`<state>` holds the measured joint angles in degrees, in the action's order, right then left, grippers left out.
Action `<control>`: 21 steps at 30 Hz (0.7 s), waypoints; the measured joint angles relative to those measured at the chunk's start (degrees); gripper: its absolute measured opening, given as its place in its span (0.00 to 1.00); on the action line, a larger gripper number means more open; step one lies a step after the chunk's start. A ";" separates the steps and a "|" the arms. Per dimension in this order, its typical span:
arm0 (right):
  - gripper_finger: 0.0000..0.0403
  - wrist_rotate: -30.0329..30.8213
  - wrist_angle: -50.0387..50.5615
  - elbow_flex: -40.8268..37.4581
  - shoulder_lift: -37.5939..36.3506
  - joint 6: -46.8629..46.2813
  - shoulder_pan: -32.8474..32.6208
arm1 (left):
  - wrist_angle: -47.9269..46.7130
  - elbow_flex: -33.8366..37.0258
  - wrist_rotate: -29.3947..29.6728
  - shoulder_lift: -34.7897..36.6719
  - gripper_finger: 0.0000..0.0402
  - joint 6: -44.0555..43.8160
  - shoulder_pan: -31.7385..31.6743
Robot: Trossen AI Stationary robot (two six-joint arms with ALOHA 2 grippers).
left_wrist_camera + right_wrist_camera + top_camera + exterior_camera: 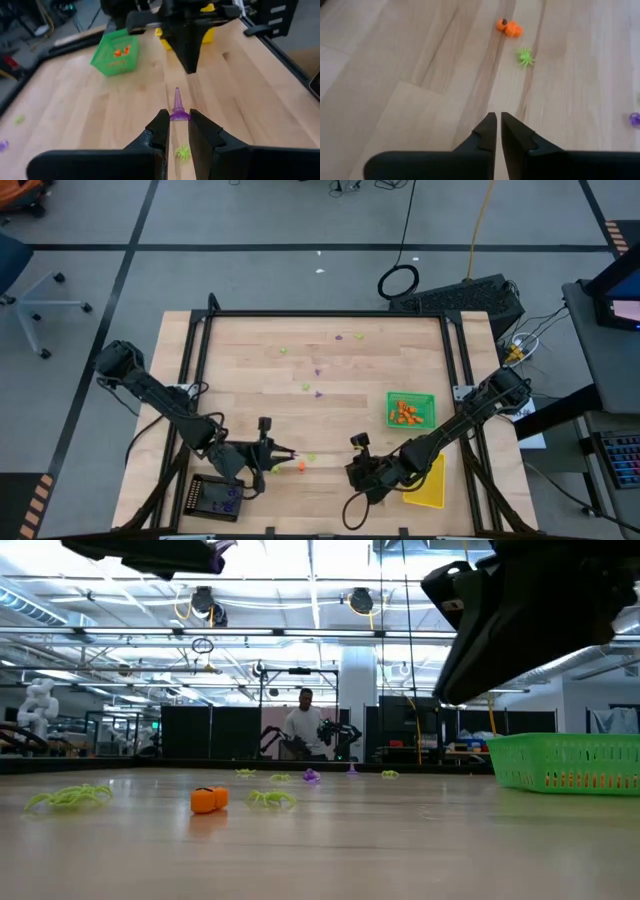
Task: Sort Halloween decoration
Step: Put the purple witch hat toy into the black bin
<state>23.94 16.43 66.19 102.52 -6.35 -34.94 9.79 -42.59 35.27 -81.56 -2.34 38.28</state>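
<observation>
Now | left hand (177, 131) pinching purple witch hat (177, 107) | right hand (498, 129) pressed together, empty | no readable writing

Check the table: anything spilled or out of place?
No spill or damage. Loose trinkets still lie unsorted: an orange pumpkin beside a green spider. The left hand holds a purple witch hat.

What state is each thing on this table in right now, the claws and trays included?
Left claw: shut on a purple witch hat, held above the table.
Right claw: shut, empty, above bare wood.
Green tray: upright, holds orange pieces.
Yellow tray: partly hidden under the right arm, contents not visible.
Black tray: holds a few purple pieces.
Orange pumpkin: loose on the table.
Green spider: loose beside the pumpkin.
</observation>
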 joint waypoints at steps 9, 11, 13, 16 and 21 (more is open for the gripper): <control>0.00 0.02 -2.04 0.00 0.00 7.16 1.53 | 1.81 0.00 0.24 -0.02 0.11 25.67 -0.02; 0.00 0.04 -2.02 0.00 0.00 8.14 1.94 | 1.72 0.00 0.24 -0.03 0.11 30.91 -0.04; 0.00 0.07 -2.02 0.00 0.00 8.68 2.24 | 1.74 0.00 0.24 0.00 0.11 35.31 -0.04; 0.00 0.04 -2.00 0.00 0.00 8.77 2.71 | 1.72 0.00 0.39 0.00 0.11 41.22 -0.04; 0.00 0.04 -1.95 0.00 0.00 8.79 3.51 | 1.72 0.00 4.17 -0.03 0.11 49.16 -0.04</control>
<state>23.99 14.48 66.19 102.52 2.44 -31.43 11.51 -42.59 39.43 -81.58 46.82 38.24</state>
